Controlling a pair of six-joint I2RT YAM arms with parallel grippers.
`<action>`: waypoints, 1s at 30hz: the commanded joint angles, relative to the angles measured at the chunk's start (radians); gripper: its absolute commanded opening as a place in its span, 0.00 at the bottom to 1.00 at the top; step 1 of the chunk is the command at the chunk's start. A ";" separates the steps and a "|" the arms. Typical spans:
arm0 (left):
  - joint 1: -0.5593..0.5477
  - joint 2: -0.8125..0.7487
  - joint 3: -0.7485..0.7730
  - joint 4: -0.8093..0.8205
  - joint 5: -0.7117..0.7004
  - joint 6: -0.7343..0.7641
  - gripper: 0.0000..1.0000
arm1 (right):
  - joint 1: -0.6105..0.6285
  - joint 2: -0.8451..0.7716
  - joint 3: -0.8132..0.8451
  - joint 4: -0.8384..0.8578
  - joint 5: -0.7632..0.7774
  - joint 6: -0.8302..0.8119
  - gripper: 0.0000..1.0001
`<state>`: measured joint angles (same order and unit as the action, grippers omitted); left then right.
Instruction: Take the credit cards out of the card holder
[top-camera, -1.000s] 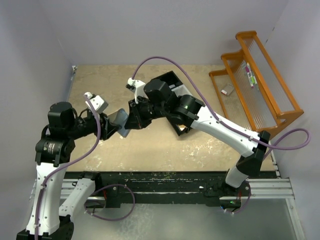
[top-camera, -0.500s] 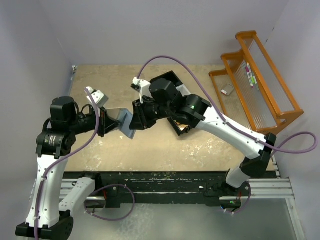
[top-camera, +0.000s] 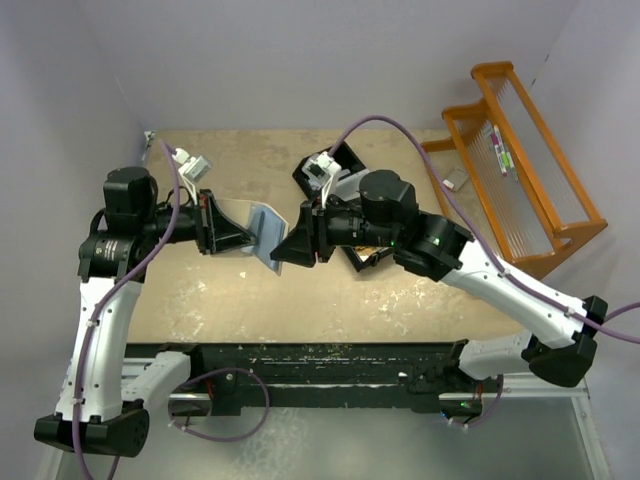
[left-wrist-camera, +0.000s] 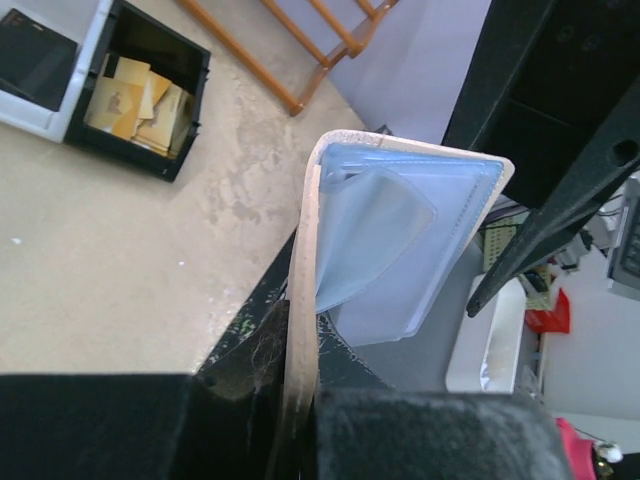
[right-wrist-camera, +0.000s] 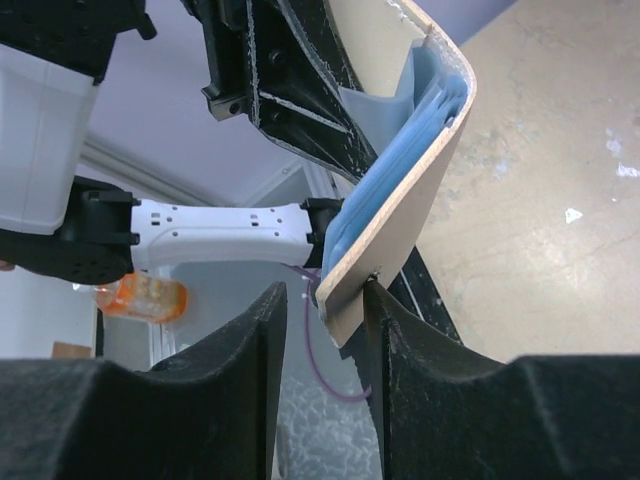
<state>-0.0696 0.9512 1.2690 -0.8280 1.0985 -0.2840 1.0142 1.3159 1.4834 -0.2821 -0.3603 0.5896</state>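
The card holder (top-camera: 258, 230) hangs in the air between the two arms, half open, tan outside and pale blue inside (left-wrist-camera: 400, 240). My left gripper (top-camera: 222, 228) is shut on its tan cover, which stands pinched edge-on between the jaws (left-wrist-camera: 300, 395). My right gripper (top-camera: 287, 248) is at the holder's other end. Its jaws stand open around the tan corner (right-wrist-camera: 350, 300), which touches the right finger (right-wrist-camera: 400, 370), with a gap to the left one. No credit cards show plainly in the blue pockets.
A black tray (top-camera: 343, 158) lies on the table behind the right arm; one compartment (left-wrist-camera: 190, 110) holds several tan card-like pieces (left-wrist-camera: 140, 95). An orange wire rack (top-camera: 520, 170) stands at the back right. The table's side walls are close on the left.
My left gripper has shut on the holder and carried it up and to the right. My right gripper's jaws have come apart, and that arm has swung right and higher.
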 joint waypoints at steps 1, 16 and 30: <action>0.017 -0.013 0.052 0.116 0.133 -0.119 0.00 | -0.003 -0.046 -0.035 0.138 -0.005 0.036 0.38; 0.021 -0.026 0.069 0.178 0.277 -0.208 0.00 | -0.033 -0.120 -0.159 0.273 -0.124 0.028 0.33; 0.022 -0.029 0.066 0.226 0.291 -0.266 0.00 | -0.072 -0.217 -0.227 0.316 -0.162 0.031 0.21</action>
<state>-0.0532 0.9329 1.2987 -0.6796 1.3537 -0.5030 0.9474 1.1076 1.2636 -0.0303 -0.4950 0.6182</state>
